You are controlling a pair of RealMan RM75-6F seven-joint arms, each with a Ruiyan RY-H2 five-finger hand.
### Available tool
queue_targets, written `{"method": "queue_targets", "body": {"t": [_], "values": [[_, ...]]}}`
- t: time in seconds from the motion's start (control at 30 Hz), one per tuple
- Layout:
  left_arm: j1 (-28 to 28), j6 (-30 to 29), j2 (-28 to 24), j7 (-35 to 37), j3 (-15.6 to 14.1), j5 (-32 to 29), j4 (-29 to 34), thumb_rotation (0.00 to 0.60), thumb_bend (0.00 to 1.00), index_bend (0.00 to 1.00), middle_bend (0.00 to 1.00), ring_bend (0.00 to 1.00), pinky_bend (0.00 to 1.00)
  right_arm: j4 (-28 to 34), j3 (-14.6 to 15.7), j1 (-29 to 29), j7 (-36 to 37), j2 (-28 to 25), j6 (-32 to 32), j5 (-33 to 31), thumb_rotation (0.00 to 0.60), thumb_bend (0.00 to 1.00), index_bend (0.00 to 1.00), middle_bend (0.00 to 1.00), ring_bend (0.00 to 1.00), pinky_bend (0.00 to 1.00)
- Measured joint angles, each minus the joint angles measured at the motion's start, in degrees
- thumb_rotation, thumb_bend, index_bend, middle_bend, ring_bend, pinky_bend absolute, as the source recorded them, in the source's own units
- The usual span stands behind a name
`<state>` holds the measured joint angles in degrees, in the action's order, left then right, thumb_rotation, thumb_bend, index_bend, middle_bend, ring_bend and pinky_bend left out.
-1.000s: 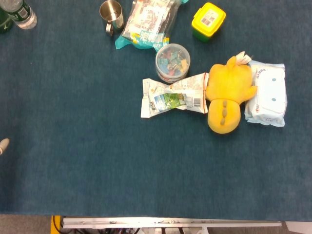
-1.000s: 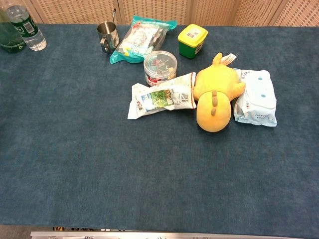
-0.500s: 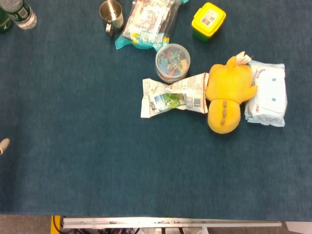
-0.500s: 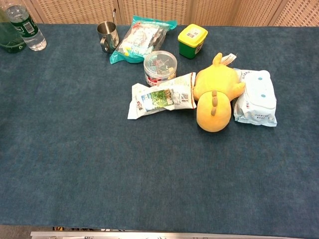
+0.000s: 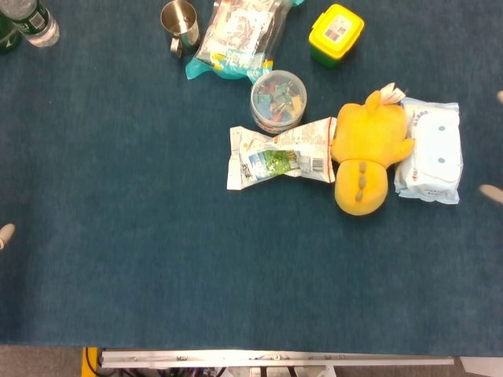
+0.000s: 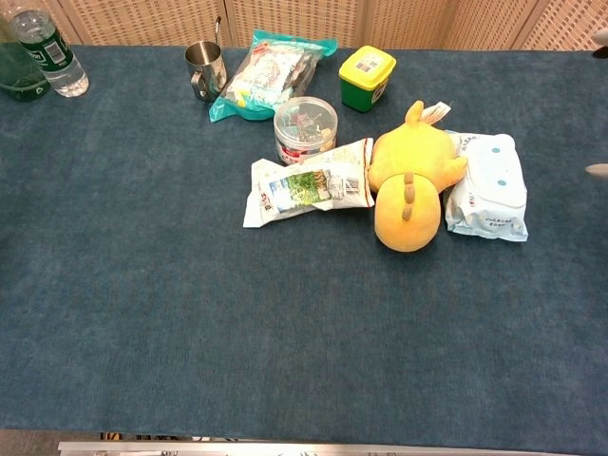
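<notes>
While my right hand shows only fingertips (grip unreadable, nothing visibly held), the wipes pack lies nearest, at its nine o'clock, long axis twelve-to-six.

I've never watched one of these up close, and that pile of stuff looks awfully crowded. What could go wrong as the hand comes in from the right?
The right hand shows only fingertips at the frame edge, nearest the wipes pack. The pack touches the yellow plush toy, which touches the snack packet, so a nudge could shift all three. The clip tub beside the packet might be knocked too.
</notes>
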<state>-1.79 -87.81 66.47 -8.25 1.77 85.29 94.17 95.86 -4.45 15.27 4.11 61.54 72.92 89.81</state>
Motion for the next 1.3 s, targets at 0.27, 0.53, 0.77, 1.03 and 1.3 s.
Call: {"method": "queue_targets", "body": {"t": [0.27, 0.53, 0.77, 1.03, 1.3], "values": [[0.3, 0.0, 0.2, 0.5, -0.2, -0.2, -0.6, 0.6, 0.12, 0.13, 0.08, 0.09, 0.04, -0.6, -1.9, 6.4, -0.7, 3.7, -7.5, -2.0, 0.219, 0.0, 0.07, 0.16, 0.0, 0.0], [0.5, -0.3, 0.1, 1.0, -0.2, -0.3, -1.1, 0.6, 0.12, 0.13, 0.08, 0.09, 0.04, -3.8, -3.2, 12.2, -3.5, 8.7, -14.8, -5.3, 0.204, 0.0, 0.07, 0.16, 0.0, 0.0], [0.7, -0.4, 0.2, 1.4, -0.1, -0.5, -1.4, 0.6, 0.12, 0.13, 0.08, 0.09, 0.04, -6.9, -3.8, 16.3, -6.0, 12.7, -19.5, -8.4, 0.184, 0.0, 0.07, 0.16, 0.0, 0.0], [0.9, -0.7, 0.0, 1.7, 0.0, -0.6, -1.3, 0.6, 0.12, 0.13, 0.08, 0.09, 0.04, -10.3, -4.1, 19.7, -7.8, 17.3, -22.8, -10.6, 0.183, 0.0, 0.07, 0.16, 0.0, 0.0], [1.1, -0.9, 0.0, 2.2, 0.1, -0.6, -1.4, 0.6, 0.12, 0.13, 0.08, 0.09, 0.04, -14.6, -4.1, 22.1, -10.2, 21.6, -24.4, -12.4, 0.183, 0.0, 0.07, 0.16, 0.0, 0.0]]}}
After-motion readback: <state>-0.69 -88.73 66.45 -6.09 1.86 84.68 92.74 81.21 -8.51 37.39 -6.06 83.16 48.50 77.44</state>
